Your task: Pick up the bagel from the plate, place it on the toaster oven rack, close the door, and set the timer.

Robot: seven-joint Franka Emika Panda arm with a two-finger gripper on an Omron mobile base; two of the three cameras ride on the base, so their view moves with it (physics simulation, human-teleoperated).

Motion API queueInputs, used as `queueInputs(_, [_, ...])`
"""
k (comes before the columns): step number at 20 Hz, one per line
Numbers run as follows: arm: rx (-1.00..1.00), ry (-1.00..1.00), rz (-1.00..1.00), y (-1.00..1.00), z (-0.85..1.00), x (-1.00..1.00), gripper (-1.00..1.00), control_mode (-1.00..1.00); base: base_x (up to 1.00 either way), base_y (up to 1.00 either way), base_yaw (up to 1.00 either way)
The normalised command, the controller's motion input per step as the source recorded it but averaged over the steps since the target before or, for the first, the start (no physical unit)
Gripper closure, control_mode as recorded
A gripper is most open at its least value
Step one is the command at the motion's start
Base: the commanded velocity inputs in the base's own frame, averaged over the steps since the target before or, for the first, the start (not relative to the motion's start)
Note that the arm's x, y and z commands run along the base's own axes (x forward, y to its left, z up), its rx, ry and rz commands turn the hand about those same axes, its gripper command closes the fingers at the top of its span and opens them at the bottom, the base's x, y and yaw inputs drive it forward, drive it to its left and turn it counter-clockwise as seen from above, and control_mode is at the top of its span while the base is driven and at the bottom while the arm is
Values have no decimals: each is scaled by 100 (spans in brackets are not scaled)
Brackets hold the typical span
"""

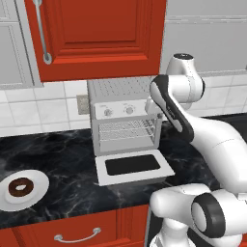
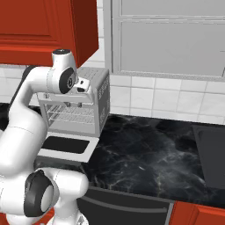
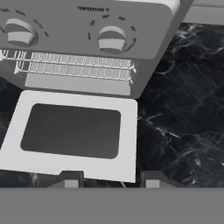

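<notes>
The dark brown bagel (image 1: 20, 186) lies on the white plate (image 1: 41, 188) at the counter's front left. The toaster oven (image 1: 126, 96) stands against the tiled wall with its door (image 1: 132, 166) folded down flat on the counter. The wire toaster oven rack (image 1: 126, 130) inside is bare. My gripper (image 3: 111, 179) hovers above the counter in front of the oven's right side, well to the right of the plate. Its fingers (image 3: 72, 180) are apart with nothing between them. In the hand view, the door (image 3: 127, 144), rack (image 3: 78, 63) and a dial (image 3: 111, 39) lie below and ahead.
A red wall cabinet (image 1: 96, 34) hangs above the oven. Black marble counter (image 2: 145, 149) stretches to the right as far as a dark sink (image 2: 213, 154). A wall outlet (image 1: 82, 103) sits left of the oven, and red drawers (image 1: 77, 234) run below the counter edge.
</notes>
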Motion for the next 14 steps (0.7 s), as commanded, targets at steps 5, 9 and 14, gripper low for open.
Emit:
queueInputs(5, [0,0,0,5,-2,-10,-100,-100,0,0,0])
queueInputs(9, [-1,-8,0,23,0,-28,-100,-100,0,0,0])
queueInputs(14, [-1,-13,0,31,0,-27,-100,-100,0,0,0])
